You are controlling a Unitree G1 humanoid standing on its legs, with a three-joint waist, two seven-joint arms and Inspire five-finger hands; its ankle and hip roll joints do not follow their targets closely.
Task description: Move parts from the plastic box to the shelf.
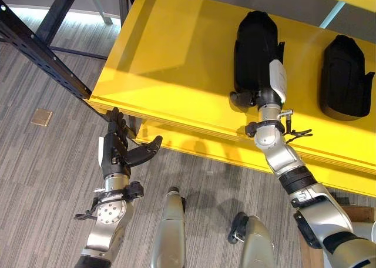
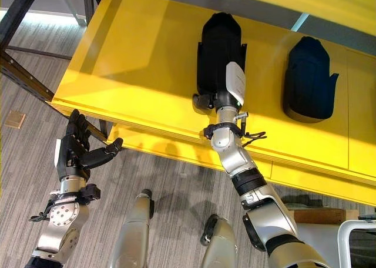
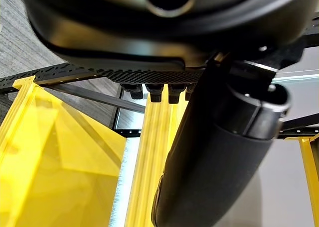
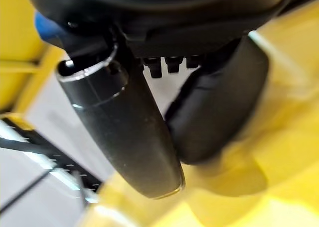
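A: Where is the part now, and where is your right robot hand (image 1: pixel 265 83)?

B: The black part (image 1: pixel 255 47) lies on the yellow shelf (image 1: pixel 170 74), its long axis running from the near edge toward the far side. Your right robot hand reaches over the part from its near end.

A: Is the hand clamped on it?

B: I cannot tell. In the head views the hand and the part are both dark and they merge. In the right wrist view you see the thumb (image 4: pixel 124 132) straight and a dark rounded form beside it, but I cannot say whether this is a finger or the part.

A: And the left robot hand (image 1: pixel 120 147)?

B: It is low on the left, just below the near edge of the shelf, fingers straight and apart, holding nothing. It is well apart from the part, so the right arm is the nearer one.

A: Anything else on the shelf?

B: A second black part (image 1: pixel 345 77) lies to the right, with the same direction of its long axis, apart from the first.

A: So what does the next move turn on?

B: I judge you must draw the right hand back along the part's long axis, toward the near edge, so the part is not dragged sideways.
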